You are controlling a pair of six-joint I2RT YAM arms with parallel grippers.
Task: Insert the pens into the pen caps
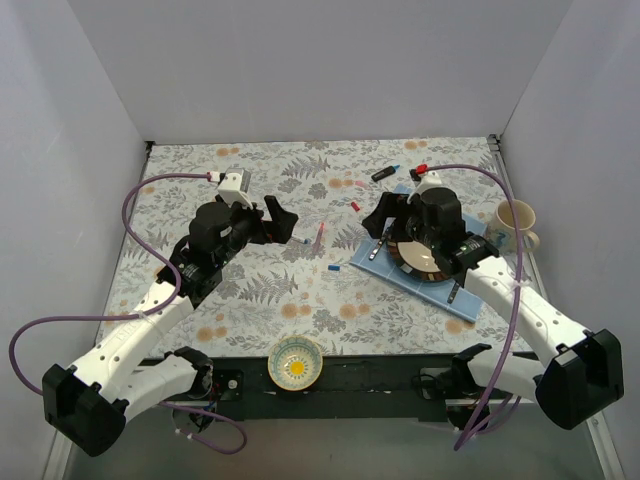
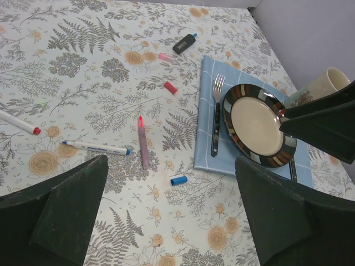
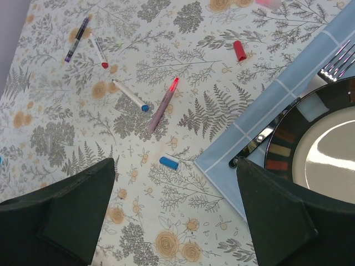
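Left gripper (image 2: 169, 185): jaws spread wide, empty. In its view the blue cap (image 2: 178, 180) lies low centre between the fingers, the pink pen (image 2: 143, 143) and white pen (image 2: 95, 147) left of centre, and the red cap (image 2: 171, 87) higher up. Right gripper (image 3: 175, 166): jaws spread wide, empty, with the same blue cap centred between the fingers, pens at upper left and the plate (image 3: 277, 155) at right.

A robotics lab booth. Plain white panels (image 1: 320, 60) wall the surface (image 1: 200, 190) at nine, twelve and three o'clock. Robot arms (image 1: 130, 348) mount at six.
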